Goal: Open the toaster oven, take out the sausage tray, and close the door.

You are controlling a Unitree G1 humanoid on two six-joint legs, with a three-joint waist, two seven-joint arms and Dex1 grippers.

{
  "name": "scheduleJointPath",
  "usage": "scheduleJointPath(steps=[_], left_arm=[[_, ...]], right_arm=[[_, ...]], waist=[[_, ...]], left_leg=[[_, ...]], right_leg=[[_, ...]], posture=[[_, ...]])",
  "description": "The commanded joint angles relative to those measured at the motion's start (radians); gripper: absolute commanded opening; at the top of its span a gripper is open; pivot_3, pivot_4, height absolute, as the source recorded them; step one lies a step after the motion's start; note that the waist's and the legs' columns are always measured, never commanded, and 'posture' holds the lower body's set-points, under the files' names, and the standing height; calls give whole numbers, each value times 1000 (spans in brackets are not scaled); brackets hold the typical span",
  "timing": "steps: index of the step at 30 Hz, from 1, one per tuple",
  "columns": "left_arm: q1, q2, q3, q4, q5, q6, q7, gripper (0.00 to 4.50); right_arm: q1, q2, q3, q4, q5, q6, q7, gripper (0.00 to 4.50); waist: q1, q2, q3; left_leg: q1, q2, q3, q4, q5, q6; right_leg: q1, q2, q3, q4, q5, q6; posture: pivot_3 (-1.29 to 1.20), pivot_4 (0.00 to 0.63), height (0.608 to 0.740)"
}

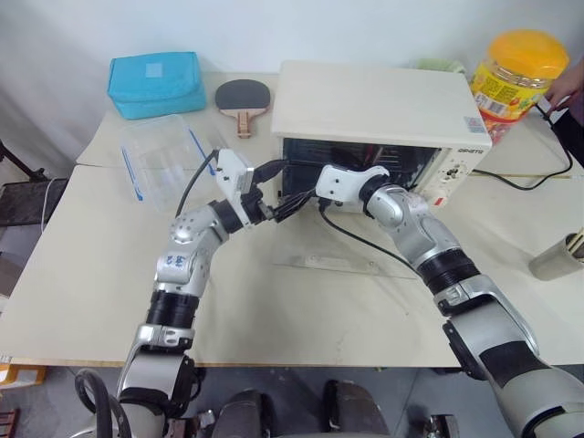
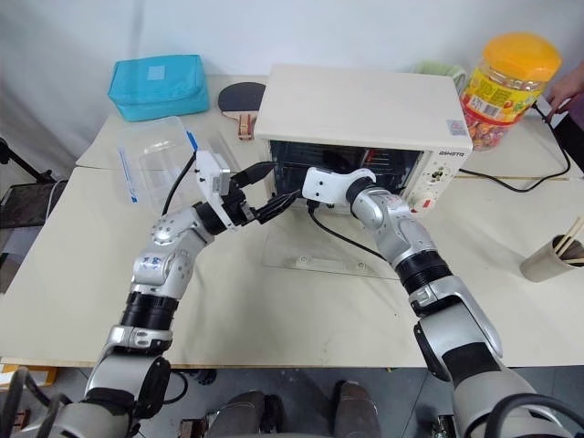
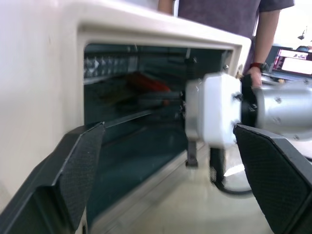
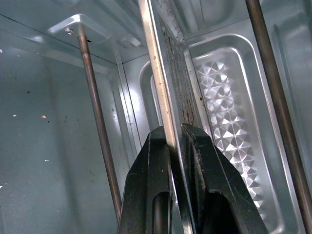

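Pinching the sausage tray's thin metal rim, right claw; left claw gapes.

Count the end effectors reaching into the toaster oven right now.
1: the right end effector is inside, clamped on the sausage tray rim. The left end effector is open outside the toaster oven.

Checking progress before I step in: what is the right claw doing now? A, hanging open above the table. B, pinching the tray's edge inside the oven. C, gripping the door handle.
B: the right claw is shut on the sausage tray rim inside the toaster oven.
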Motion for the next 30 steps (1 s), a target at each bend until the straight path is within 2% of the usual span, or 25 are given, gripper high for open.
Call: scheduleJointPath(steps=[1,9,14,20,26,30], left_arm=[[-56,-6,27,55,5,-48,-6,4500],[-119,0,40,160,3,-94,-42,4500],[-123,-5,44,167,-15,-77,-66,4500],[-89,0,46,112,-37,-3,-73,4500],[-61,22,57,64,-61,50,-88,4500],[-23,51,64,-18,-104,173,-88,4500]], right_arm=[[8,-9,-42,-100,35,-29,-8,122],[112,-30,-55,-317,49,9,98,122],[291,-63,-73,-599,54,76,214,122],[481,-88,-114,-856,24,156,276,122],[618,-93,-122,-1018,-8,195,308,122],[706,-94,-130,-1114,-33,213,330,122]], waist=[[1,0,0],[4,0,0],[8,0,0],[17,0,0],[19,0,0],[22,0,0]], left_leg=[[-1,0,-1,0,0,0],[-11,-1,-9,6,0,0],[-13,-1,-12,8,0,1],[-13,-2,-12,8,0,1],[-12,-1,-12,8,1,0],[-11,-1,-11,8,1,-1]], right_leg=[[0,0,-1,0,0,0],[-2,0,-9,-1,0,0],[-2,-1,-10,-1,0,0],[-2,-1,-11,-1,0,0],[-2,0,-10,-1,0,0],[-2,0,-10,-1,0,0]], posture=[[0,150,740],[0,150,740],[0,150,740],[0,150,740],[0,150,740],[0,150,740]])
